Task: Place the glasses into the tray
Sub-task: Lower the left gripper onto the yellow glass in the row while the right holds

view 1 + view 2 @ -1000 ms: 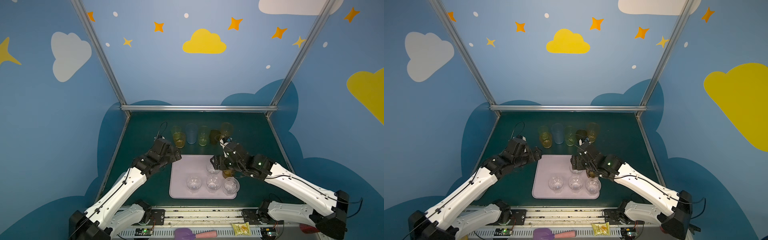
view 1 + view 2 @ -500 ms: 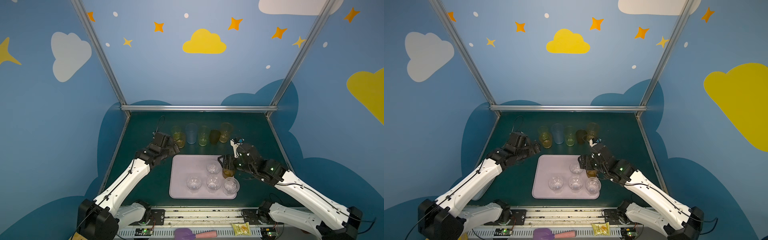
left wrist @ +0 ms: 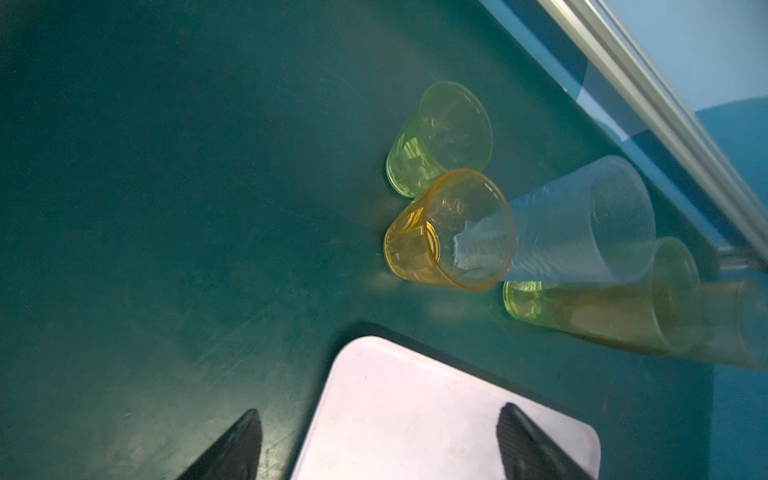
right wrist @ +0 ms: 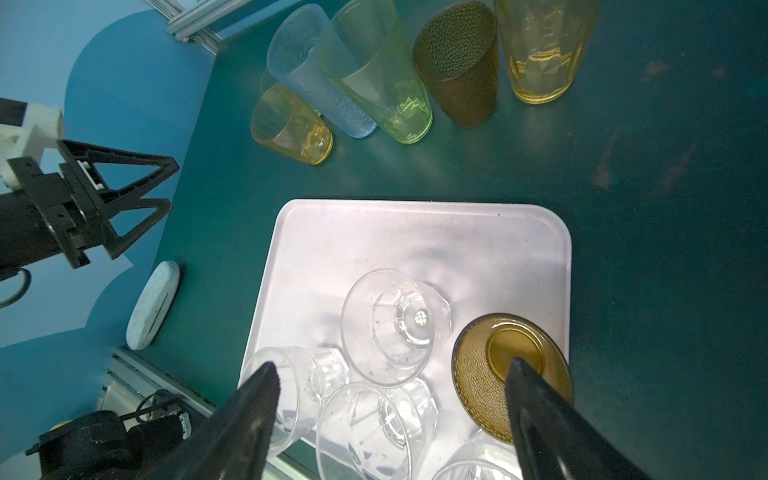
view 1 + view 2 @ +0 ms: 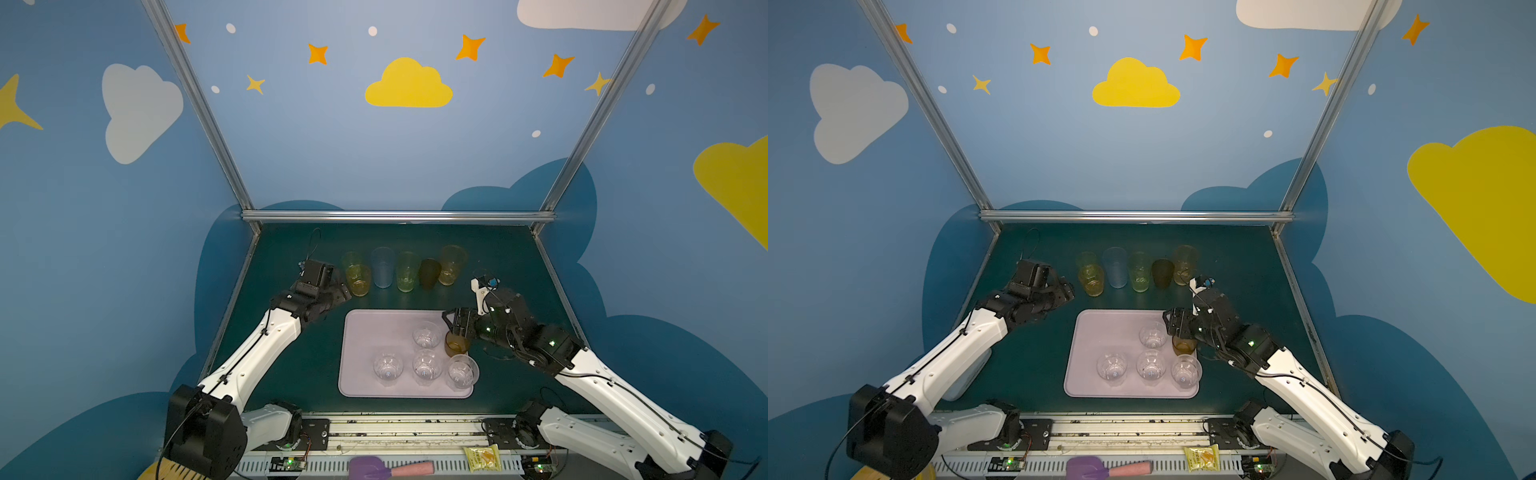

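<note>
1. Judged the glasses light, stiff, slick and breakable; best pinched across the wall near the rim.
2. Counted five on the tray, six grouped behind it.
3. Found the left gripper raised, aimed at the orange glass, fingers apart, empty.
4. Found the right gripper above the tray's amber glass, spread wide, unclamped.

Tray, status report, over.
Left gripper open, facing the back-row glasses. Right gripper open over the tray, amber glass beside one finger, not gripped. Tray holds five; six outside, beyond it. Nothing blocking.
</note>
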You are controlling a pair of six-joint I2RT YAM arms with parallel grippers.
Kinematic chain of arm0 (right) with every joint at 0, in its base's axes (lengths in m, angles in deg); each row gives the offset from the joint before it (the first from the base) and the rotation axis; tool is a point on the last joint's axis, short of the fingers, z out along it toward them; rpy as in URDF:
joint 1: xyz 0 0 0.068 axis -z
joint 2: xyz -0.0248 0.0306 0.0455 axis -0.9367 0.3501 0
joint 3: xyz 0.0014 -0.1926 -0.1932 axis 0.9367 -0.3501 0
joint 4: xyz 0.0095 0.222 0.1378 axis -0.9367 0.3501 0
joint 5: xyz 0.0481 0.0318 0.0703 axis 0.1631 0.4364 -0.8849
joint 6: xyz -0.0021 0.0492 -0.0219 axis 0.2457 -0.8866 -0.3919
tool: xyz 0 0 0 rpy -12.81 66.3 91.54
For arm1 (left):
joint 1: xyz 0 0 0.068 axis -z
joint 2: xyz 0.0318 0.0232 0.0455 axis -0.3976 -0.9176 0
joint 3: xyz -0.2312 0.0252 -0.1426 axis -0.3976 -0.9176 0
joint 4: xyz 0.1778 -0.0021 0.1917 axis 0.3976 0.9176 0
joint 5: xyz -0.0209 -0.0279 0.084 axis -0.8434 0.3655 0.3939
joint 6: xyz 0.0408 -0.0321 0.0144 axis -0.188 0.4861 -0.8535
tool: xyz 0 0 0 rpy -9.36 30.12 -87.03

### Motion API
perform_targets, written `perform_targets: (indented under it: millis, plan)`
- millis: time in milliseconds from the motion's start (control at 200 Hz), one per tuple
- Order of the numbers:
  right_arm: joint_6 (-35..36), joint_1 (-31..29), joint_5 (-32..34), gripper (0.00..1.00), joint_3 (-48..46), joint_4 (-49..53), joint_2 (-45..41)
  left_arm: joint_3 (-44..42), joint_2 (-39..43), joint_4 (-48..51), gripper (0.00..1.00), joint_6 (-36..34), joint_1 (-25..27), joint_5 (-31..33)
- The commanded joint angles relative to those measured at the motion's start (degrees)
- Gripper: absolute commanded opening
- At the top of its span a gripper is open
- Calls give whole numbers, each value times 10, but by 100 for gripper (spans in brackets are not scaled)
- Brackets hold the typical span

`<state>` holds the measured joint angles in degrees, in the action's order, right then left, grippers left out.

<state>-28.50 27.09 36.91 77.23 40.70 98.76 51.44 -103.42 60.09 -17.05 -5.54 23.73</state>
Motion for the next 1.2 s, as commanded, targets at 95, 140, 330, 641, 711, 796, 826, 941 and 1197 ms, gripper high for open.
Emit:
perform_targets:
  millis: [95,140,330,641,711,796,826,941,1197]
  plan:
    - [-4,13,-25,84,-9,-24,-16,26,-35,-25,66,6,-11,-15]
    - [-5,15,-26,84,-11,-25,-18,30,-46,-32,62,8,-11,-19]
    - [-3,28,-38,84,-14,-19,-26,69,-102,-36,51,13,-13,-44]
    - [-7,47,-44,84,-29,-13,-46,159,-214,3,41,-17,-16,-56]
    - [-9,51,-46,84,-34,-12,-51,169,-229,7,40,-19,-16,-55]
    - [-10,57,-49,84,-38,-12,-54,183,-244,15,41,-21,-16,-54]
    - [-10,59,-50,84,-39,-11,-56,187,-248,19,40,-22,-16,-53]
    - [-8,68,-53,84,-43,-9,-59,200,-256,33,39,-27,-16,-44]
    - [-7,86,-74,84,-50,-8,-61,211,-273,42,34,-30,-16,-31]
